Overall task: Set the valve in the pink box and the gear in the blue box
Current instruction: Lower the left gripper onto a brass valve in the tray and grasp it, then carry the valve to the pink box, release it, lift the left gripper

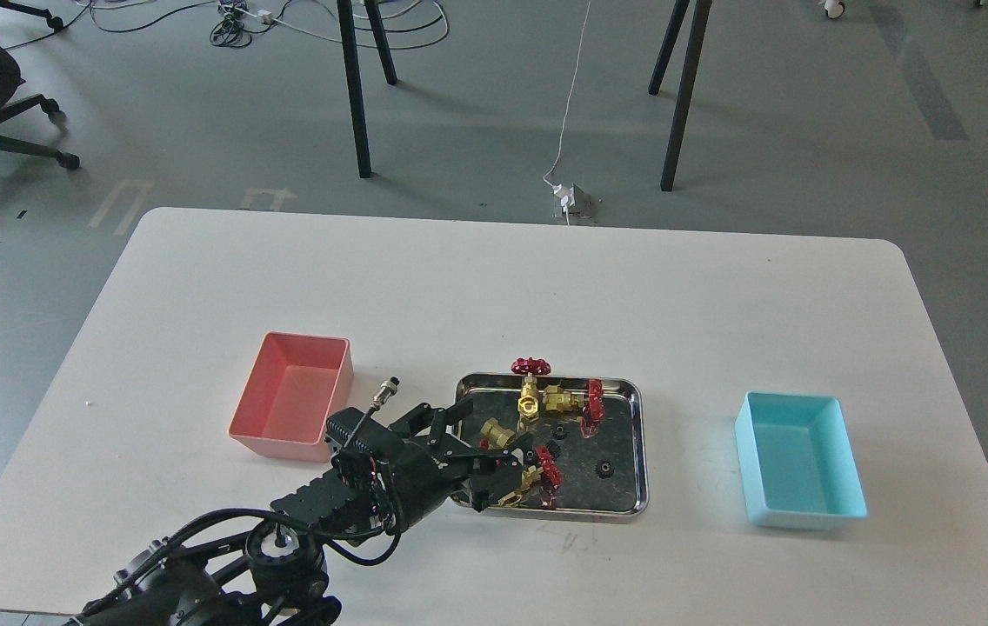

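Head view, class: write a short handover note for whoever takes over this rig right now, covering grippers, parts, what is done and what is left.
Left gripper: open, low over the steel tray's near-left corner, around a valve, nothing lifted.
Right gripper: not in view.
Valves and gears: all in the tray.
Pink box left of the tray and blue box right of it: both empty.
Done: nothing sorted.
Left: every valve to pink, every gear to blue.
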Action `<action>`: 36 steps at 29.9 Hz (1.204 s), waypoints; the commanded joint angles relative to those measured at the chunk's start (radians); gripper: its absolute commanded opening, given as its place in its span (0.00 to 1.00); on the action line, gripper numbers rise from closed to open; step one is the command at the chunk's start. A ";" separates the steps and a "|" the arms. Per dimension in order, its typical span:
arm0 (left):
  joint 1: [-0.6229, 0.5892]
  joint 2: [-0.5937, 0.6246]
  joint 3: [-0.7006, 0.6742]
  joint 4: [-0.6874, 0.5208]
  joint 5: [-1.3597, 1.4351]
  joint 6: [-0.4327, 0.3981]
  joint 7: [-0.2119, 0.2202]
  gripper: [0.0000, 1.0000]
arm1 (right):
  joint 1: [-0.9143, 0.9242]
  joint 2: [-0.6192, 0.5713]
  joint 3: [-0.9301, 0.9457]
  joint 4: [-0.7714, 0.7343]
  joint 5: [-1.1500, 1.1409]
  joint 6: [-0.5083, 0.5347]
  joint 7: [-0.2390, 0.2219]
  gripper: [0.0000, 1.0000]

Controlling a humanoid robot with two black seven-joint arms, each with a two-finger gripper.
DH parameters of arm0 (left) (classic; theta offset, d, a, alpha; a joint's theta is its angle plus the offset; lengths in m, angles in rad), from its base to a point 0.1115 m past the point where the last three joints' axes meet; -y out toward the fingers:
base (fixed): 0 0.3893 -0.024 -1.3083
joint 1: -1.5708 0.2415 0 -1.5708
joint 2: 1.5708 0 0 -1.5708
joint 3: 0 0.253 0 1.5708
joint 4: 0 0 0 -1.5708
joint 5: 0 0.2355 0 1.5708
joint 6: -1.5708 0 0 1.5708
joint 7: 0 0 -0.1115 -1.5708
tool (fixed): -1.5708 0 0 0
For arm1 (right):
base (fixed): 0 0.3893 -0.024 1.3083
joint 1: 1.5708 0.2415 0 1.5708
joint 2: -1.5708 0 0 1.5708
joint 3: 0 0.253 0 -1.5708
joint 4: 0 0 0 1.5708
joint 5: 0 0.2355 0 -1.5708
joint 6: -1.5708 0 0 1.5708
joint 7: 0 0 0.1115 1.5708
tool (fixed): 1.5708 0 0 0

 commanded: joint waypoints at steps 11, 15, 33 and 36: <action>-0.015 -0.034 0.001 0.070 0.000 -0.009 0.002 0.95 | -0.002 0.009 0.001 -0.003 0.000 -0.003 0.000 0.99; -0.021 -0.057 -0.005 0.085 0.000 -0.020 0.001 0.75 | -0.002 0.010 0.001 -0.003 0.000 -0.006 0.000 0.99; -0.018 -0.030 -0.152 0.001 0.000 -0.044 -0.009 0.22 | -0.011 0.045 -0.015 -0.079 -0.002 -0.005 0.000 0.99; -0.009 0.034 -0.204 -0.089 0.000 -0.049 -0.004 0.21 | -0.012 0.047 -0.016 -0.079 -0.002 -0.005 0.000 0.99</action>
